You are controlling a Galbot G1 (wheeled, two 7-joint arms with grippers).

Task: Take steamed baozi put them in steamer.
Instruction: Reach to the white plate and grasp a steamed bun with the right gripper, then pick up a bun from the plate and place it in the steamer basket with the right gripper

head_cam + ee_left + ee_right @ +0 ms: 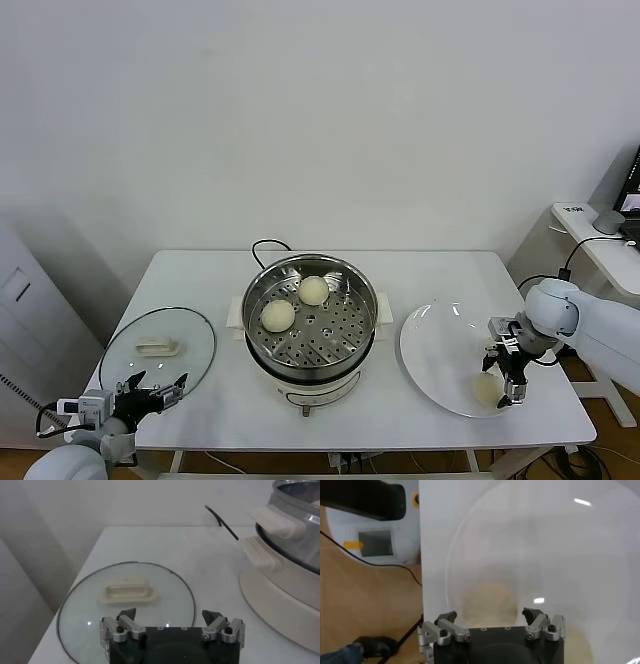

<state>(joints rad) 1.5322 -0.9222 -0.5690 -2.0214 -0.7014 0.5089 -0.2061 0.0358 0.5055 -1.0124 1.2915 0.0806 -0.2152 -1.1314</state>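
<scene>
The steamer (362, 300) stands mid-table with two baozi (278, 315) (314, 290) on its perforated tray. One more baozi (487, 388) lies on the near part of the white plate (440, 340) to the right. My right gripper (497, 392) hangs over that bun. In the right wrist view the baozi (490, 600) sits between the fingers of the right gripper (490, 615), which stand apart on either side of it, close to its sides. My left gripper (150, 388) (170, 615) rests open and empty at the table's front left, beside the steamer (290, 545).
A glass lid (190, 340) with a white handle lies flat at the left, just ahead of the left gripper (165, 585). A black cord (262, 245) runs behind the steamer. The plate reaches close to the table's front right edge. A side desk (590, 235) stands farther right.
</scene>
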